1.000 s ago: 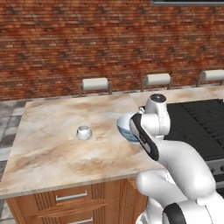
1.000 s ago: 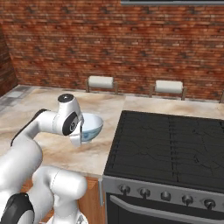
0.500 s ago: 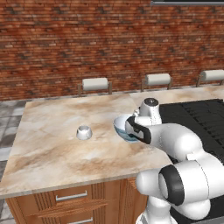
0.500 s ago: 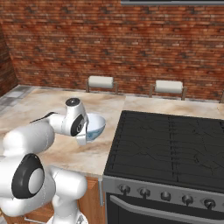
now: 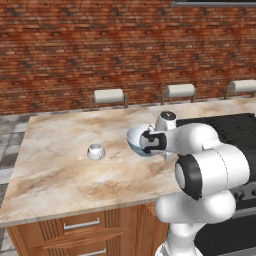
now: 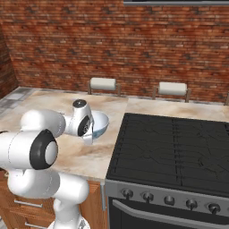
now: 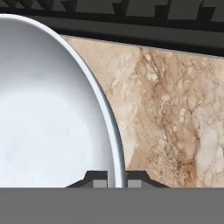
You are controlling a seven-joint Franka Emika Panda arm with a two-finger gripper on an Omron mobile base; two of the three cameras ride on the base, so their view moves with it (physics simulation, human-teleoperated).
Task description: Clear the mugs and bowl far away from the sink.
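White mug (image 5: 96, 151) sat alone on left of marble counter (image 5: 60, 175), not touched yet. Bowl (image 5: 136, 141) stood mid-counter, beside black stove (image 6: 174, 152). Jaws (image 7: 117, 180) sat either side of bowl rim, likely pinching it. Sink not seen. Most of job looked left.

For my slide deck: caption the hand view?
Tool straddling the rim of the white bowl on the marble counter, stovetop beyond.
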